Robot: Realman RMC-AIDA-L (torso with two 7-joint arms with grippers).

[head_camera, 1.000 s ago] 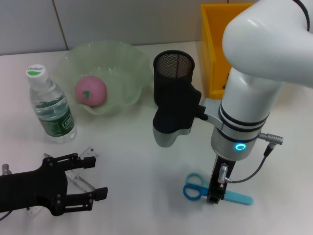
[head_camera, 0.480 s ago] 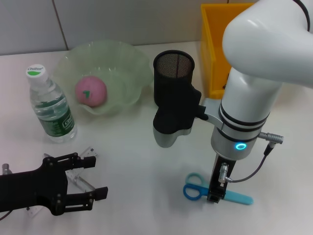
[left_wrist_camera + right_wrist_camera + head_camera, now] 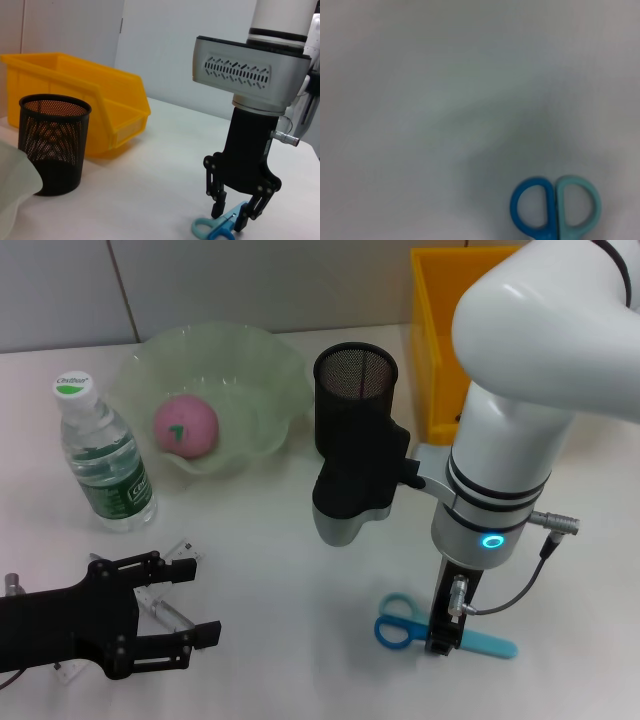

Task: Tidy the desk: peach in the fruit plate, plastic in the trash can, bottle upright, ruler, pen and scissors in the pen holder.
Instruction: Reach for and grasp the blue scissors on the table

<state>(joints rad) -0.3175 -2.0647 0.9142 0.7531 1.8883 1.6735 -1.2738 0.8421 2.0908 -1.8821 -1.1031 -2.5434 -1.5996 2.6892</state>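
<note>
White surface (image 3: 270, 570) runs back to a pale panelled wall, and everything here is placed relative to the black mesh pen holder (image 3: 355, 400) standing near its middle. Largest is the yellow bin (image 3: 440, 340), just right of the pen holder and set slightly farther back. Left of the pen holder, almost touching it, sits the pale green fruit plate (image 3: 215, 390) with wavy edges, and the pink peach (image 3: 185, 426) lies inside it. Farther left, beyond the plate, a water bottle (image 3: 100, 455) stands upright with its white and green cap on top. Nearer than the pen holder and to its right, the right arm reaches straight down; the right pincer (image 3: 236, 220) has its fingers on either side of the blue scissors (image 3: 440, 630) and is clenched on them, its tips down at the surface in the left wrist view. The scissors lie flat, two rounded handles, one dark blue and one light blue, pointing left toward the side below the pen holder. Well to the near left of the pen holder, the left pincer (image 3: 195, 602) hovers low with its black fingers spread, released, over a clear ruler (image 3: 160, 605) lying on the surface
</note>
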